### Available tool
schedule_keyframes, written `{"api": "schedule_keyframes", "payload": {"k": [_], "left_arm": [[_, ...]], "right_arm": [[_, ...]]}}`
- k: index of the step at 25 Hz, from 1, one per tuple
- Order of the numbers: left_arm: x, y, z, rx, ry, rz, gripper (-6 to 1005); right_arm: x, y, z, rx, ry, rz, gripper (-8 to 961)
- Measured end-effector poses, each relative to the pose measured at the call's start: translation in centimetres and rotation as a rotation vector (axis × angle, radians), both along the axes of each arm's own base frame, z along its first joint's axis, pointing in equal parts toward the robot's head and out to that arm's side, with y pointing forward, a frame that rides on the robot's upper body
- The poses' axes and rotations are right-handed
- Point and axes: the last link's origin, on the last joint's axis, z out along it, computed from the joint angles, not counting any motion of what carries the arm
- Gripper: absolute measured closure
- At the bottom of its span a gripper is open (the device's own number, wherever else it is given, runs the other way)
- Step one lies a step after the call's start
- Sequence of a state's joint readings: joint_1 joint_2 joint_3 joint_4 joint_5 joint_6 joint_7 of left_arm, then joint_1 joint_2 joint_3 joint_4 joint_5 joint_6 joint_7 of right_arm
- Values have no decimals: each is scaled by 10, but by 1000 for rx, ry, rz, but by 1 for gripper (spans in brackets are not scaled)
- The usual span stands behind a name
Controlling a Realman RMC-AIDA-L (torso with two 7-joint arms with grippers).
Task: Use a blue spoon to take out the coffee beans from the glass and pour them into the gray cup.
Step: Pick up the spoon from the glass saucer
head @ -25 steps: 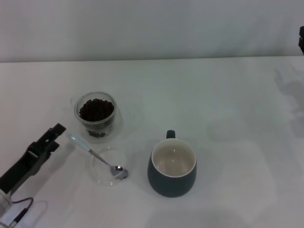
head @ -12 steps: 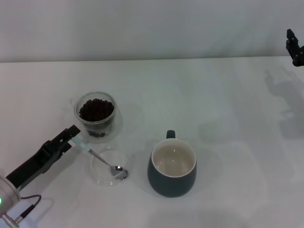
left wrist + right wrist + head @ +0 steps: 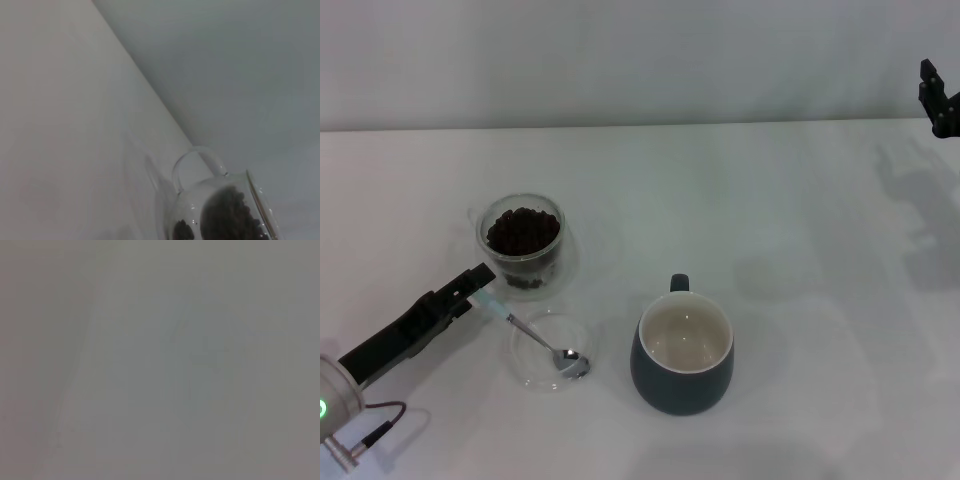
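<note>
White surface point(image 3: 800, 330) carries all the things, with a pale wall behind it. On it the blue spoon point(image 3: 525, 332) lies slanted, its metal bowl inside a flat clear dish point(image 3: 548, 350) and its pale handle pointing toward the glass point(image 3: 521, 243). The glass holds the coffee beans point(image 3: 523, 230) and stands just behind the spoon. The gray cup point(image 3: 682, 357) stands to the right of the dish, inside cream-white. The left gripper point(image 3: 473, 284) is at the tip of the spoon handle; its jaws are apart. The right gripper point(image 3: 938, 100) is at the far right edge, jaws not readable.
</note>
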State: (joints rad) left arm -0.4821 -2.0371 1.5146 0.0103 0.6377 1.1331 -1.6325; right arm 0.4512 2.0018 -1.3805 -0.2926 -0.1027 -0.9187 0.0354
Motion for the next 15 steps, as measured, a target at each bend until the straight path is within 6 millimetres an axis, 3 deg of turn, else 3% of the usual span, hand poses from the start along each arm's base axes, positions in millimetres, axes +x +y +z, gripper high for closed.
{"api": "schedule_keyframes", "payload": {"k": [15], "left_arm": [[1, 8, 0, -20, 74, -38, 248]], "right_arm": [[-5, 5, -1, -2, 7, 9, 430]]}}
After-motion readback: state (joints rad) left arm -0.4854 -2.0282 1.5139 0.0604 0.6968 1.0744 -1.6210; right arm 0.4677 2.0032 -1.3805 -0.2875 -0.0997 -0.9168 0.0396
